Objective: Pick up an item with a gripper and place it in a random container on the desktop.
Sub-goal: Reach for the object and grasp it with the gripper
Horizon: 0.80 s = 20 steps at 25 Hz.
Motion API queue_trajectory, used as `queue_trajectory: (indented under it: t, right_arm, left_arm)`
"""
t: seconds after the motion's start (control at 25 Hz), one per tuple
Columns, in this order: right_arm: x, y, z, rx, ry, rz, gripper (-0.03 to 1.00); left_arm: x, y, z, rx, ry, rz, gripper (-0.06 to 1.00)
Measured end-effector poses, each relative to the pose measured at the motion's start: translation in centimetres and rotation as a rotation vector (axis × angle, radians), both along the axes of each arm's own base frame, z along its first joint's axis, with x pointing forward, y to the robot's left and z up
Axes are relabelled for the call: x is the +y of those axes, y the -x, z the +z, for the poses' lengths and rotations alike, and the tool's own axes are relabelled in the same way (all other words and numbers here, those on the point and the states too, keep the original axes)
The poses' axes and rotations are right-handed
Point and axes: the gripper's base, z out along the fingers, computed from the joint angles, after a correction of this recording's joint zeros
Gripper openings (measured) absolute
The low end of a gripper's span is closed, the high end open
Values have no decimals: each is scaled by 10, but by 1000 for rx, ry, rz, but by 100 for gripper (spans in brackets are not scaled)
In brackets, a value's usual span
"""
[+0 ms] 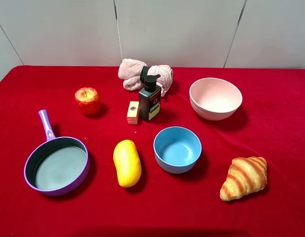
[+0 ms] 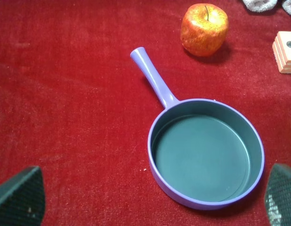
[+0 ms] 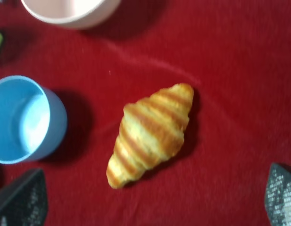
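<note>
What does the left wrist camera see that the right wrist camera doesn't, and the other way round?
Only the left wrist view: the purple pan, the apple and a small wooden block. Only the right wrist view: the croissant, the blue bowl and the pink bowl. Both: the red cloth covering the table.

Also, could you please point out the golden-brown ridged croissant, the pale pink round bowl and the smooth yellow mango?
golden-brown ridged croissant [image 3: 152, 134]: right wrist view, crust middle.
pale pink round bowl [image 1: 215, 113]: exterior high view, front wall.
smooth yellow mango [image 1: 127, 163]: exterior high view, middle.
</note>
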Motion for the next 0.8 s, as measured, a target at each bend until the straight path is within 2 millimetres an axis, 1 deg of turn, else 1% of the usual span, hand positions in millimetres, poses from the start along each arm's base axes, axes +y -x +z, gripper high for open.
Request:
queue_trajectory:
  t: [0.16, 0.56, 0.8]
  right_arm:
    - [1, -9, -3, 53, -21, -13, 69]
    - [3, -30, -16, 232, -99, -117, 69]
    - [5, -34, -18, 265, -147, -167, 69]
  left_arm:
    - [0, 0, 0, 0, 0, 0, 92]
    - [0, 0, 0, 0, 0, 0, 92]
    - [0, 0, 0, 0, 0, 0, 92]
